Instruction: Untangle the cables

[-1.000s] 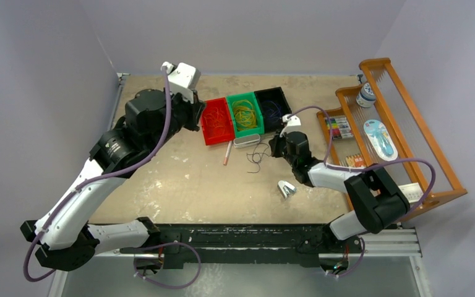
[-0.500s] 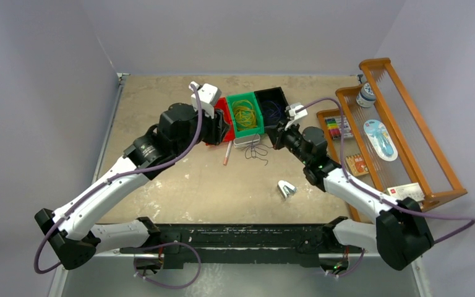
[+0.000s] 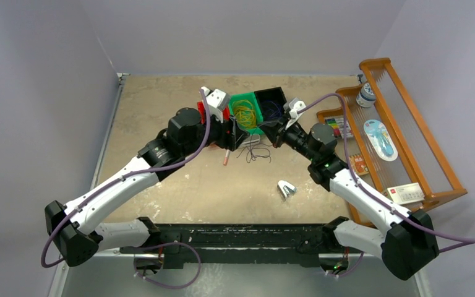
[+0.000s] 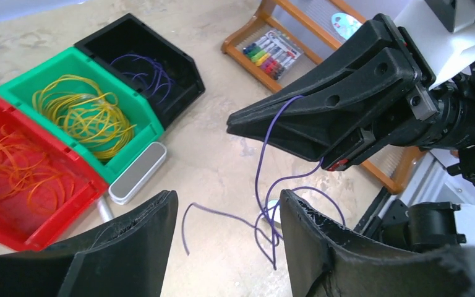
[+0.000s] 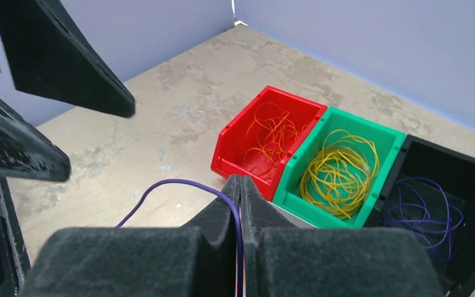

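Note:
My right gripper (image 5: pixel 240 185) is shut on a thin purple cable (image 5: pixel 179 184) that arcs out of its jaws. In the left wrist view this cable (image 4: pixel 263 161) hangs from the right gripper (image 4: pixel 230 124) to a loose tangle in the air. My left gripper (image 4: pixel 226 201) hovers open beside that tangle, one finger on each side, touching nothing. From above, the left gripper (image 3: pixel 235 133) and right gripper (image 3: pixel 269 133) face each other over the cable (image 3: pixel 256 153). Red-orange cables (image 5: pixel 271 133), yellow cables (image 5: pixel 340 164) and more purple cables (image 5: pixel 423 207) lie coiled in bins.
The red bin (image 4: pixel 68 213), green bin (image 4: pixel 133 139) and black bin (image 4: pixel 182 74) stand side by side behind the grippers. A silver tin (image 4: pixel 137 173) lies before them, beside a pen (image 3: pixel 227 156). A white clip (image 3: pixel 286 189) lies nearer. A wooden rack (image 3: pixel 402 124) fills the right.
My left arm has swung right to the middle of the table and its jaws have opened. My right arm has reached forward and left, still holding the purple cable.

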You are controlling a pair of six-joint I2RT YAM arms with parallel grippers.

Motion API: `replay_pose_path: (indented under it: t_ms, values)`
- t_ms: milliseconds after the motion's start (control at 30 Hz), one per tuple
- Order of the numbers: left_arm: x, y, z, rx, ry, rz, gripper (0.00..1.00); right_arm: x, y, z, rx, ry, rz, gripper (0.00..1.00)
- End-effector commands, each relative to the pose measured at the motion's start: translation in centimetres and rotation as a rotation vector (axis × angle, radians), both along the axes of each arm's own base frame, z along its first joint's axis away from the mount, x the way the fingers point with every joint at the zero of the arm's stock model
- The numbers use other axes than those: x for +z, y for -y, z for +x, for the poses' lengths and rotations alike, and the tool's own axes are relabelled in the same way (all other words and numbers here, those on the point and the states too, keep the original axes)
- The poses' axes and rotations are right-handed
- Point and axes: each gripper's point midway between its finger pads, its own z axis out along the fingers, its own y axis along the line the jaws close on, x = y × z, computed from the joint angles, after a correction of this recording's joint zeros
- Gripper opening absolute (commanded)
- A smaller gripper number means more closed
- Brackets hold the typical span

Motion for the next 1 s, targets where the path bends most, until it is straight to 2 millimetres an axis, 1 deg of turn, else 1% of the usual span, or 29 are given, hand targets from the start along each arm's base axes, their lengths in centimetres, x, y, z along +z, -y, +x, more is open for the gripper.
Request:
replay_pose_path:
  t_ms: [0, 167, 300, 333, 367, 467, 600, 633, 667, 700, 800, 867, 967]
  values:
    - [1.7, 2.0, -0.2, -0.089, 0.033, -0.088, 0.61, 4.0, -0.8, -0.7, 0.071, 0.106, 0.022, 0.00]
    - [1.0, 3.7, -0.6, -0.158, 0.005, -0.115, 0.62, 4.3, -1.3, -0.9, 0.100, 0.104, 0.031, 0.00]
    - [-0.4, 4.5, -0.6, -0.187, -0.025, -0.116, 0.62, 4.7, -1.4, -1.2, 0.113, 0.110, 0.039, 0.00]
    - [-0.8, 4.6, -0.5, -0.187, -0.030, -0.112, 0.61, 4.8, -1.4, -1.2, 0.116, 0.111, 0.040, 0.00]
    - [-1.0, 4.7, -0.4, -0.187, -0.032, -0.110, 0.57, 4.8, -1.5, -1.3, 0.120, 0.111, 0.040, 0.00]
    - [-1.1, 5.0, -0.1, -0.188, -0.037, -0.108, 0.37, 4.7, -1.5, -1.4, 0.127, 0.109, 0.036, 0.00]
    - [-0.7, 5.0, 0.3, -0.174, -0.033, -0.106, 0.03, 4.0, -1.2, -1.1, 0.103, 0.095, 0.030, 0.00]
    - [-0.5, 4.9, 0.4, -0.165, -0.031, -0.104, 0.00, 3.7, -1.1, -0.9, 0.088, 0.087, 0.027, 0.03]
    - [-0.4, 4.7, 0.4, -0.159, -0.027, -0.100, 0.00, 3.4, -0.8, -0.6, 0.068, 0.080, 0.024, 0.07]
    - [-0.1, 4.5, 0.5, -0.150, -0.022, -0.096, 0.00, 3.2, -0.5, -0.3, 0.039, 0.074, 0.022, 0.12]
    - [0.6, 3.9, 0.4, -0.134, -0.005, -0.087, 0.00, 1.5, 0.5, 0.8, -0.051, 0.005, 0.014, 0.27]
    - [0.9, 3.8, 0.4, -0.131, 0.003, -0.079, 0.00, 0.6, 0.8, 1.4, -0.090, -0.032, 0.016, 0.34]
    - [1.4, 3.7, 0.2, -0.136, 0.007, -0.078, 0.00, 0.0, 1.2, 2.3, -0.141, -0.068, 0.020, 0.40]
